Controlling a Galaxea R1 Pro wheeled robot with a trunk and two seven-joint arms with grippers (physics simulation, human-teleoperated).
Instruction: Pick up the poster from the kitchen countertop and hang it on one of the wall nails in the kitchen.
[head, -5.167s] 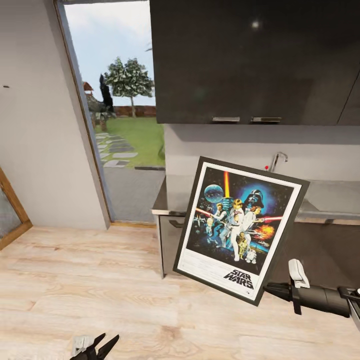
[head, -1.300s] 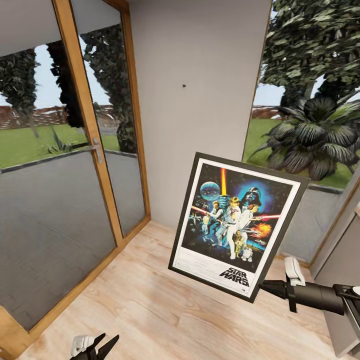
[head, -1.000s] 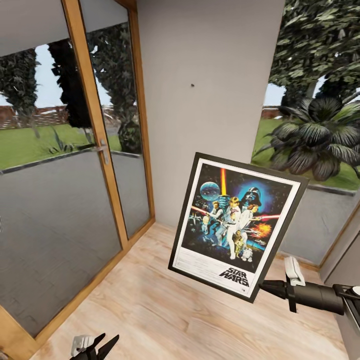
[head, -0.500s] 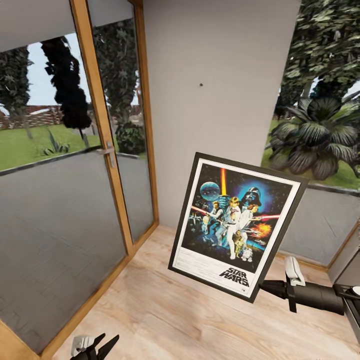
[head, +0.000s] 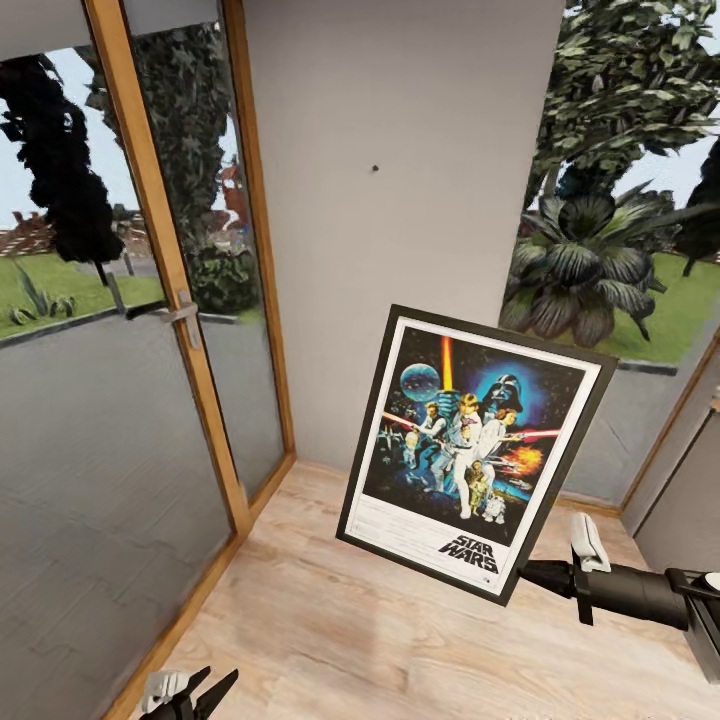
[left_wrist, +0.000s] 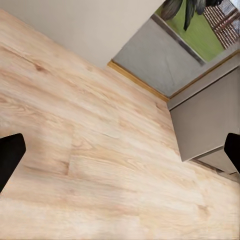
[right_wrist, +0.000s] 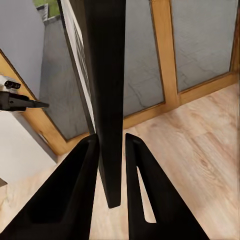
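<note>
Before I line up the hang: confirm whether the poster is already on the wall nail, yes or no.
No: the poster is in the air, clamped at its lower corner by the right gripper, well below the nail.

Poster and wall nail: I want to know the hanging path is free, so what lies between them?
In the head view, just bare grey wall separates the poster, clamped at its lower corner by the right pincer, from the wall nail above it.

You face a grey wall (head: 400, 230) between a wood-framed glass door (head: 150, 300) and a garden window (head: 620, 250), over pale plank floor (head: 330, 620).
</note>
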